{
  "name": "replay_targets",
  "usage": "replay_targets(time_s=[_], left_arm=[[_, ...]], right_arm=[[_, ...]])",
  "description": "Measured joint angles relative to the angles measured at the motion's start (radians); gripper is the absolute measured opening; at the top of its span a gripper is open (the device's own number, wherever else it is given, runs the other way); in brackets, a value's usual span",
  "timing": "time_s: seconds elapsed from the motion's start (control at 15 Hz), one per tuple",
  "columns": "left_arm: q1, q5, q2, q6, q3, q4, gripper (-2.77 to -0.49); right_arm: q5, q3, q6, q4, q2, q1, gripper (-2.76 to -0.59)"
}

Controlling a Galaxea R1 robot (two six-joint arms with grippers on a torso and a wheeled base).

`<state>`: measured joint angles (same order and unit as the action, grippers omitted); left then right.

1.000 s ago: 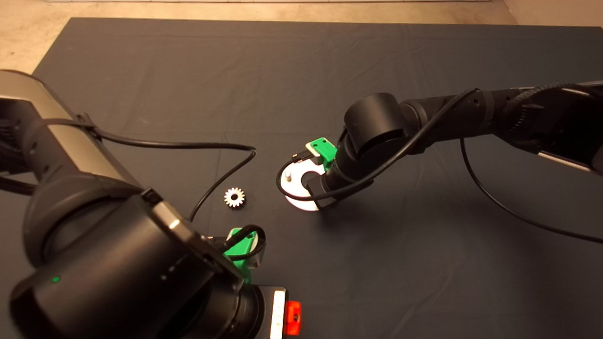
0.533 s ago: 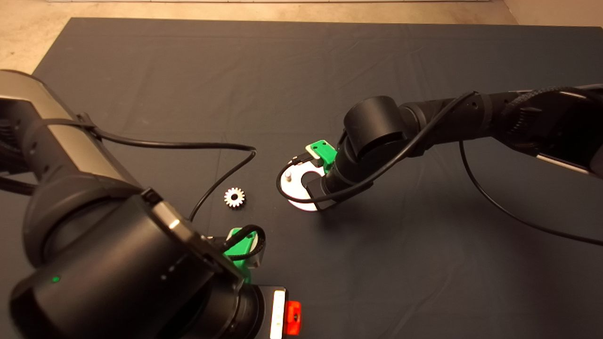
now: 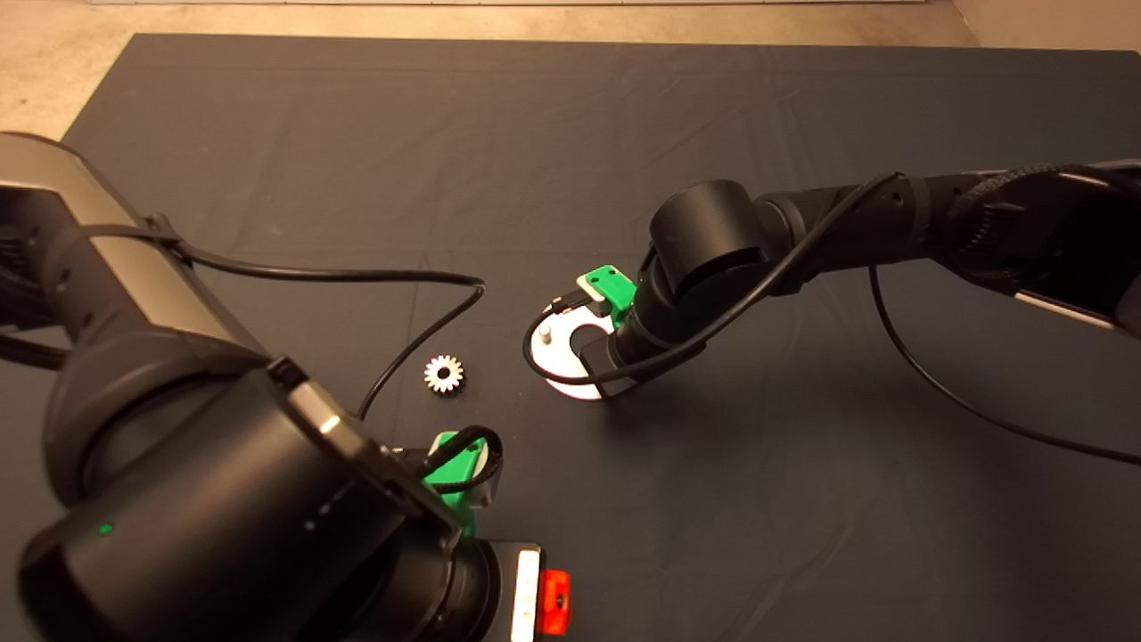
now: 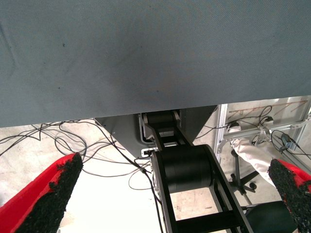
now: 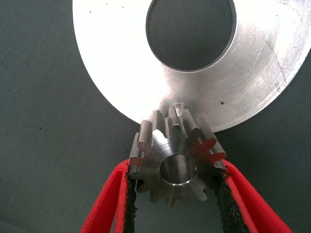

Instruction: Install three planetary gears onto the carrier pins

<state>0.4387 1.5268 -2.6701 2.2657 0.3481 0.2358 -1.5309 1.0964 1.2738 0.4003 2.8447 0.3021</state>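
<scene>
On the dark mat (image 3: pixel 802 499), the disc (image 5: pixel 121 73) lies flat.

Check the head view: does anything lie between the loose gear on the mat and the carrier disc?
Only bare mat lies between the loose gear and the disc in the head view, up to a black cable looping at the disc's near edge.

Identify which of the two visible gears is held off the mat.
The gear between the right gripper jaws, at the disc rim beside a pin. The other gear lies flat on the mat, untouched.
</scene>
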Motion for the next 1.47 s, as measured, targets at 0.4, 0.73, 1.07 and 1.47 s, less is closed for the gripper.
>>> replay_targets(time_s=[0.4, 0.73, 1.07, 1.47], left_arm=[[0.0, 0.0, 0.0, 0.0, 0.0, 0.0, -0.49], [0.0, 0.0, 0.0, 0.0, 0.0, 0.0, -0.49], [0.0, 0.0, 0.0, 0.0, 0.0, 0.0, -0.49], [0.0, 0.0, 0.0, 0.0, 0.0, 0.0, -0.49]], right_arm=[[0.006, 0.021, -0.017, -0.001, 0.001, 0.003, -2.39], [0.005, 0.033, -0.032, -0.001, 0.004, 0.004, -2.39], [0.006, 0.04, -0.036, 0.0, 0.006, 0.006, -2.39], [0.006, 0.045, -0.037, -0.001, 0.007, 0.007, -2.39]])
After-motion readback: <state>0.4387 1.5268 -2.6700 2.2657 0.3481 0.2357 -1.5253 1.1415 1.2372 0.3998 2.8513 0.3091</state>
